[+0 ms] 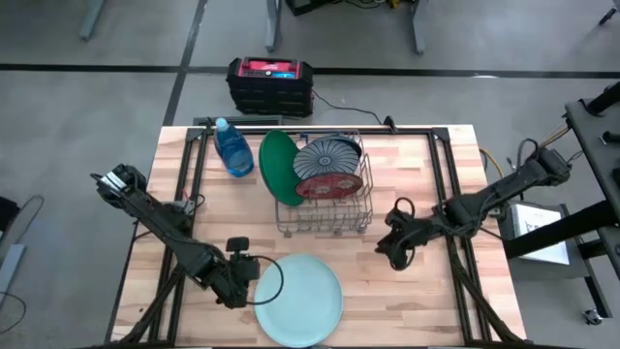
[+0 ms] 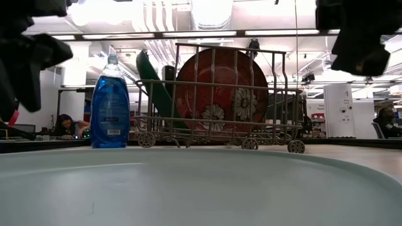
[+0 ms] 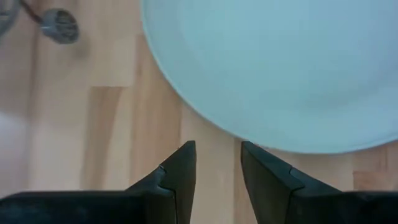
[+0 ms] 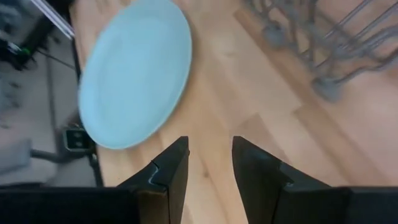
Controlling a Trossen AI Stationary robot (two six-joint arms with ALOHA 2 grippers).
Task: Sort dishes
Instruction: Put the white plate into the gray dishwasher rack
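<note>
That pale plate [image 1: 298, 298] looks slick, stiff and breakable, so the empty, slightly parted left gripper [image 1: 235, 288] should pinch its rim.

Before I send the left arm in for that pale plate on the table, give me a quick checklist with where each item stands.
1. Pale plate lies flat on the table, apart from the wire rack: ok.
2. Left gripper at the plate's edge, fingers parted and empty: ok.
3. Plate rim between the fingers: not ok, it lies just ahead.
4. Right gripper clear of the plate, holding nothing: ok.
5. Free rack slot beside the red plate: ok.
</note>
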